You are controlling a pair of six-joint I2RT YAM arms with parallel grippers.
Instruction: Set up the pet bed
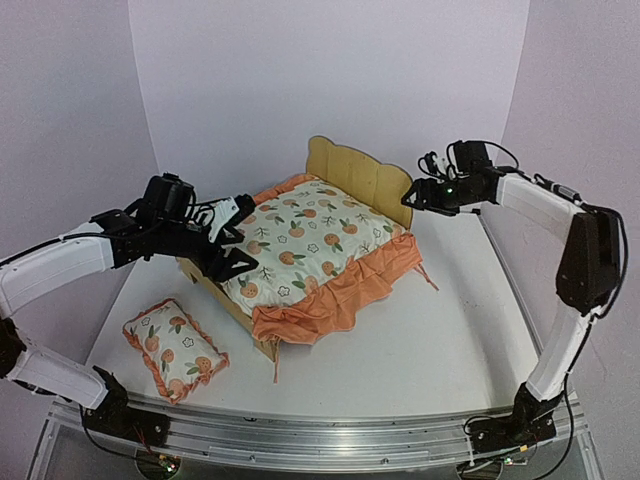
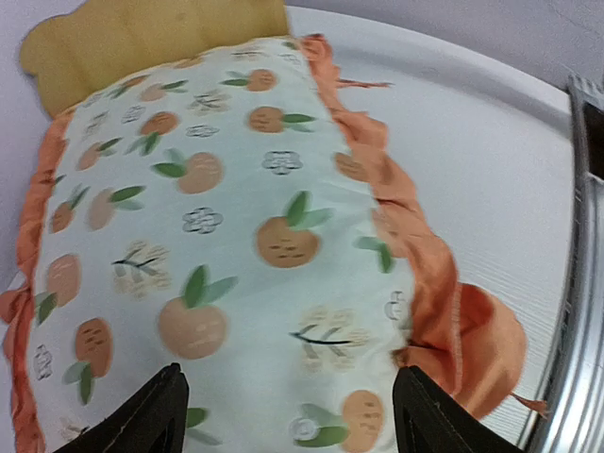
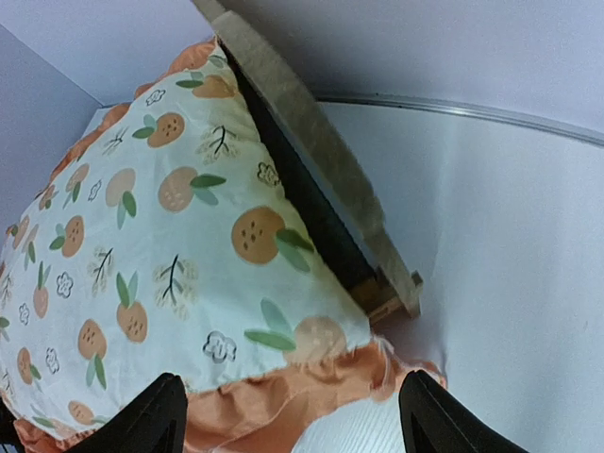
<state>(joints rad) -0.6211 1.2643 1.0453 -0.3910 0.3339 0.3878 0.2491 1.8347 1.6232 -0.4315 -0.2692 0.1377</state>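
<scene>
- The pillow (image 1: pixel 175 350) lies on the counter (image 1: pixel 430 340) near its left front edge, well apart from the bed (image 1: pixel 340 165). I reckon a clumsy reach for it could push it off the edge.
- The left tool (image 1: pixel 238 250) hangs open, with its fingers spread and nothing between them. It sits just over the left edge of the mattress (image 1: pixel 310 235), near the foot. If it dips, a finger could snag the cloth and drag the mattress askew.
- The bed stands mid-counter between the two tools, with its headboard (image 1: pixel 380 182) toward the back wall. The mattress lies on it, and the ruffle (image 1: pixel 330 295) spills over the near side onto the counter. A tug on that loose cloth might shift the light frame.
- The right tool (image 1: pixel 415 195) is open and empty too, just beside the headboard's right end. I cannot tell whether it touches. A small swing inward could knock the headboard and slide the bed.
</scene>
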